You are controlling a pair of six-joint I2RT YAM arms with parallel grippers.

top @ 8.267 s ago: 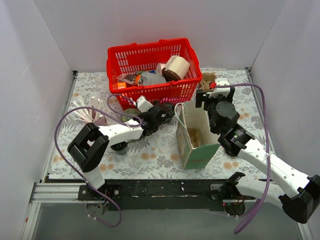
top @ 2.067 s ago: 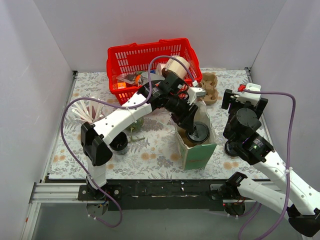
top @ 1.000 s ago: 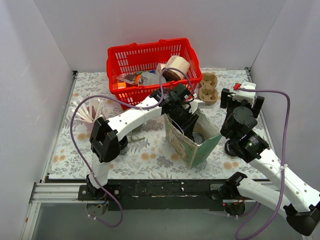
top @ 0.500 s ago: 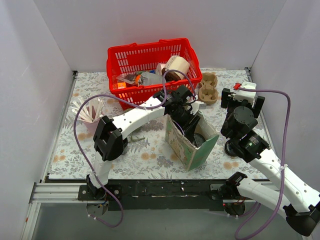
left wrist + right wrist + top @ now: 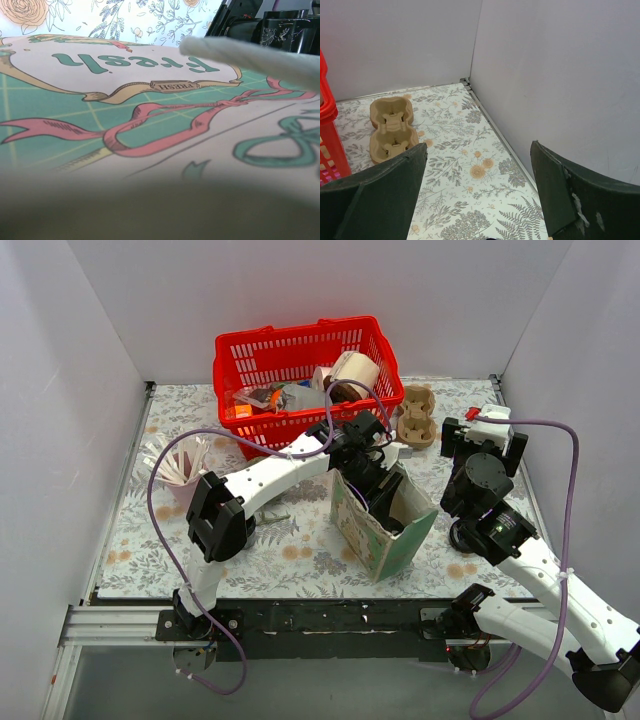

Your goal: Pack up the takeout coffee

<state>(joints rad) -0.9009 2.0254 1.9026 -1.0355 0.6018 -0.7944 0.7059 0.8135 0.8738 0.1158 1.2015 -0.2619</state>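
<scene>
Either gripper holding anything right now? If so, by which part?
The right gripper is open with nothing between its fingers. The left gripper is down inside the paper bag, its fingers hidden, so whether it holds anything cannot be told.

Bag matt printed paper; basket glossy red plastic lattice; cup carrier rough moulded pulp.

Right at the left gripper, the paper bag fills the wrist view: teal-green with pale grid lines, a pink ribbon, a cream banner, green lettering. Ahead of the right gripper, the counter is white with grey ferns and peach blossoms, and there's a tan cup carrier. Beyond the left gripper sits a bright red basket.
</scene>
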